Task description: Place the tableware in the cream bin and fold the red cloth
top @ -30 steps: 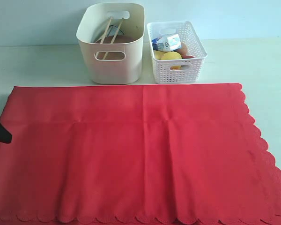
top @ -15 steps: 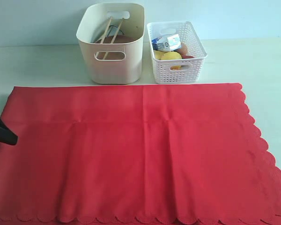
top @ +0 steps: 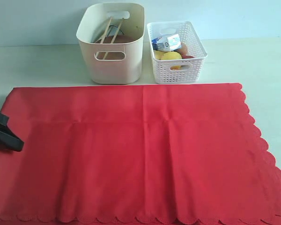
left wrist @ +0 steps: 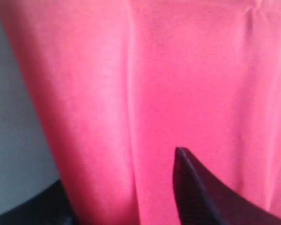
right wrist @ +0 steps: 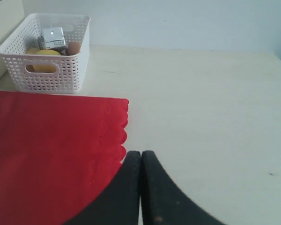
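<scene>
Black, curved, tapering jaws; the left pair's surface seems finely textured.

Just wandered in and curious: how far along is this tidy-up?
Tableware looks done: chopsticks and a brown plate sit in the cream bin, none shows outside. In hand: the left jaws, open, are at the red cloth's left edge. Left: the cloth lies flat, unfolded.
</scene>
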Motion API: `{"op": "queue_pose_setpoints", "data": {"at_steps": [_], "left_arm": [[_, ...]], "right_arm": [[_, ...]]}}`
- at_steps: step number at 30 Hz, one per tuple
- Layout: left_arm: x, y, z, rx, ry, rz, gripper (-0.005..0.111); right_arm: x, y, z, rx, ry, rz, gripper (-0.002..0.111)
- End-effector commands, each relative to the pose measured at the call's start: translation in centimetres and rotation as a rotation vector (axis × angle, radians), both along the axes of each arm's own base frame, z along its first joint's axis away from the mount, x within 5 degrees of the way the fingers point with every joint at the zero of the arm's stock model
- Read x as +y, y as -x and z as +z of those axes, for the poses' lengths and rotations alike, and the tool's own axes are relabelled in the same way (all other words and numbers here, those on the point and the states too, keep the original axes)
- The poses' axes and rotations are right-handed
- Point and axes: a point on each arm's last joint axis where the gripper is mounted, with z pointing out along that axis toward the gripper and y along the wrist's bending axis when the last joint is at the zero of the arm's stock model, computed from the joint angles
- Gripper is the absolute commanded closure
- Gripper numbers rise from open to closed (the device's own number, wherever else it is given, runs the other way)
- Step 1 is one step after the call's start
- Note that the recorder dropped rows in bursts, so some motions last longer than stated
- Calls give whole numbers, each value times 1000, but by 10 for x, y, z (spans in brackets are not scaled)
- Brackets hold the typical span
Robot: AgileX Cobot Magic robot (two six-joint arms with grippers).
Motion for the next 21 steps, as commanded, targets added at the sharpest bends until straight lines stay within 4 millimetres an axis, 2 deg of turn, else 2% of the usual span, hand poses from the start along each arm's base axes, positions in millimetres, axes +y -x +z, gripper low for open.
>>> {"op": "queue_pose_setpoints", "data": {"at_steps": [1, 4, 11, 18, 21], "left_arm": [[-1, -2, -2, -3, -27, 36, 85], [-1, -2, -2, 0, -29, 45, 106], [-2, -2, 0, 7, -11, 54, 107], [-3, -1, 13, -30, -9, 48, 107], [-4, 1, 28, -63, -2, 44, 107]], "right_arm": [[-1, -21, 26, 36, -5, -4, 108], [-1, -38, 42, 54, -5, -4, 108], [-2, -76, 77, 48, -5, -5, 108], [-2, -81, 80, 47, -3, -5, 108], [-2, -85, 84, -6, -9, -9, 108]]}}
